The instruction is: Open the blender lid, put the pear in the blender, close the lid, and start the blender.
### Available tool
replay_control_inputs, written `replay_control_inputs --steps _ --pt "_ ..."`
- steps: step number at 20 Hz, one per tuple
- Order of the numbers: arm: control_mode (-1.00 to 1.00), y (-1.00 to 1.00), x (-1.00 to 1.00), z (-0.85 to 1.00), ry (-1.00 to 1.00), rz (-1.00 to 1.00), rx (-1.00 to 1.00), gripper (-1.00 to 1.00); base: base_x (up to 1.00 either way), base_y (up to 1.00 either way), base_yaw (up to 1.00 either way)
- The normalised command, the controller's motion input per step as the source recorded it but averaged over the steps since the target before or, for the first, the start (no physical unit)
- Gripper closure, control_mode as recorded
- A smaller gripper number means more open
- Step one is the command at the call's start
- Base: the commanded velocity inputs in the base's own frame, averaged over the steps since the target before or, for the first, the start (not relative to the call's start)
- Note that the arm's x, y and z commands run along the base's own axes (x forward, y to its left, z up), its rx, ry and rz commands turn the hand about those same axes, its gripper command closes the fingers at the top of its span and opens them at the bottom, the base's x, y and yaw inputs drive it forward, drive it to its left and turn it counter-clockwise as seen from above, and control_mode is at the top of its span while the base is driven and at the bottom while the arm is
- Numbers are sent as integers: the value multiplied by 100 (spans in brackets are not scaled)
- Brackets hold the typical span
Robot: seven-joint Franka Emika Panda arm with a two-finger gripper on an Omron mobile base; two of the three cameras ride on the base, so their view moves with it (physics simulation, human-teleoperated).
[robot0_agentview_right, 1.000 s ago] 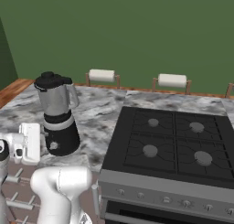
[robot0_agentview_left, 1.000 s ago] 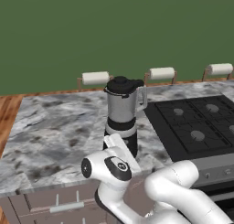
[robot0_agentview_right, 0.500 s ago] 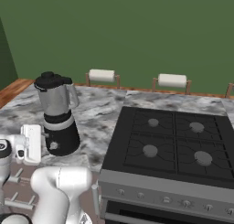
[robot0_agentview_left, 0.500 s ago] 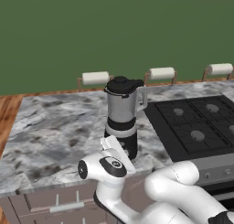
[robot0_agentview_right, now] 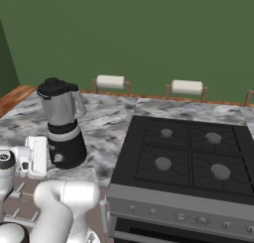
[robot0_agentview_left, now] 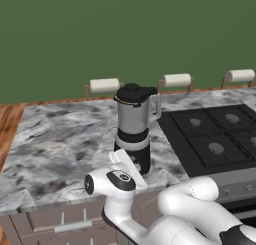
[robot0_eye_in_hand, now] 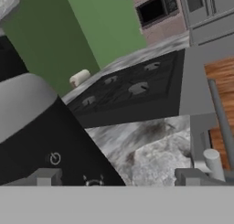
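Note:
The blender point(robot0_agentview_left: 134, 126) stands on the marble counter just left of the stove, its silvery jar on a black base with a white dial point(robot0_agentview_right: 59, 158). The black blender lid point(robot0_agentview_left: 132, 93) sits shut on the jar top point(robot0_agentview_right: 54, 87). My gripper point(robot0_agentview_left: 131, 165) is low at the counter's front edge, right against the blender base point(robot0_agentview_right: 67, 148). In the hand view my gripper point(robot0_eye_in_hand: 118, 177) is open, its fingertips point(robot0_eye_in_hand: 43, 177) wide apart, and the black base point(robot0_eye_in_hand: 41, 141) looms close at the left. Nothing is between the jaws. The pear is out of view.
A black stove point(robot0_agentview_left: 215, 134) point(robot0_agentview_right: 183, 152) flanks the blender on the right. Stools stand behind the counter. Bare marble counter point(robot0_agentview_left: 55, 144) spreads left of the blender, and drawers point(robot0_agentview_left: 55, 224) run under its front edge.
My hand has edged slightly closer to the blender base. The blender and its lid have not moved.

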Motion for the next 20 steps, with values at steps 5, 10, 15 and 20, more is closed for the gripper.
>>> replay_control_inputs --steps 5,10,15,20 --pt "-100 0 1 -18 -2 -3 0 -100 0 0 0" --pt "-100 -13 1 -1 -12 -4 0 -100 0 0 0" --pt "-100 -12 0 0 -13 -3 0 -100 0 0 0" --pt "-100 -4 8 -9 -9 -2 0 -100 0 0 0"
